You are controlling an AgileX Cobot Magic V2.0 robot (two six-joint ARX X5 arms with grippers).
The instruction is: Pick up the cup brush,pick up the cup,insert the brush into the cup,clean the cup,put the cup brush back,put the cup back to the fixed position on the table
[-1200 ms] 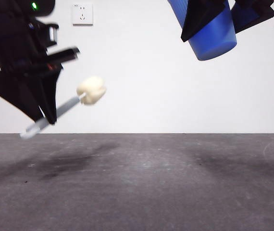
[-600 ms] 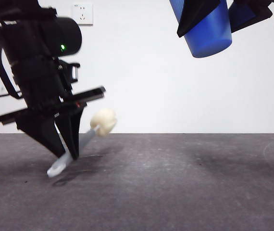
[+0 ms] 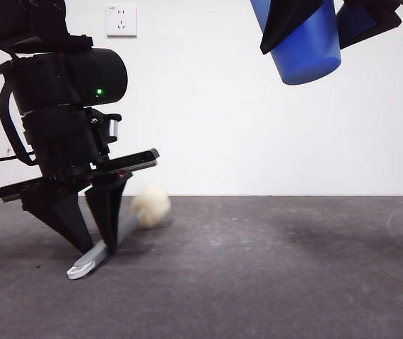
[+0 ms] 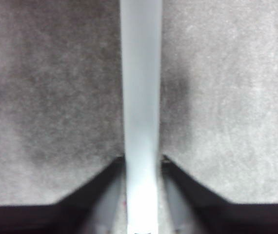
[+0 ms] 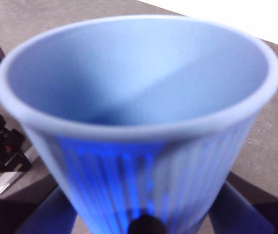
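Lower now, cup brush [image 3: 127, 227] pinched in left gripper [image 3: 92, 244], tip on table [image 3: 272, 275].

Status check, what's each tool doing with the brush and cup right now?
Left tool shut on brush, low at the table. Right tool holds cup high. Nothing in the way.

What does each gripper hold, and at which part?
The left gripper holds the cup brush by its grey handle, near the looped end. The right gripper holds the blue cup by its ribbed side wall, high above the table.
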